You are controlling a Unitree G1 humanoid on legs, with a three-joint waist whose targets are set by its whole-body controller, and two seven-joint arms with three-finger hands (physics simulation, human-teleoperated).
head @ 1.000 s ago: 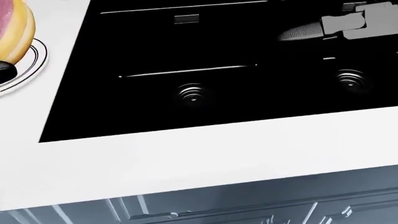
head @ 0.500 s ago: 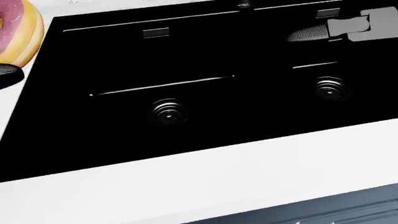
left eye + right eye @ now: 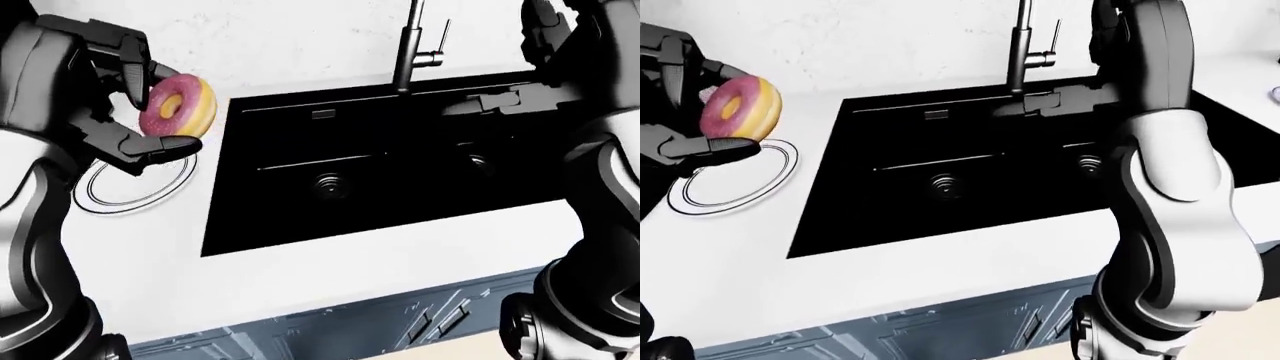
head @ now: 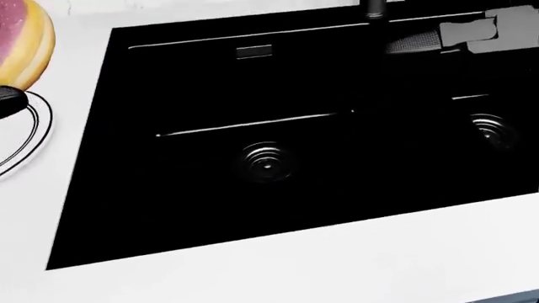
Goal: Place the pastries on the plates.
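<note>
A pink-frosted donut (image 3: 178, 106) is held in my left hand (image 3: 155, 105), whose fingers close round it from above and below. It hangs just above the far rim of a white plate (image 3: 135, 187) that lies on the white counter left of the sink. The head view shows only the donut's edge (image 4: 25, 44) and the plate's rim (image 4: 38, 136) at its left border. My right hand (image 3: 490, 101) reaches over the right basin of the sink with its fingers stretched out flat, open, holding nothing.
A black double-basin sink (image 3: 300, 217) fills the middle, with a drain in each basin. Its dark faucet (image 3: 405, 45) rises at the top edge. A white counter strip (image 3: 330, 277) runs below it, with grey-blue cabinet fronts (image 3: 350, 322) underneath.
The head view has shifted, so the sink slid left and then back right and down, and the plate's rim shows again. The donut stays in my left hand; the right hand barely moves.
</note>
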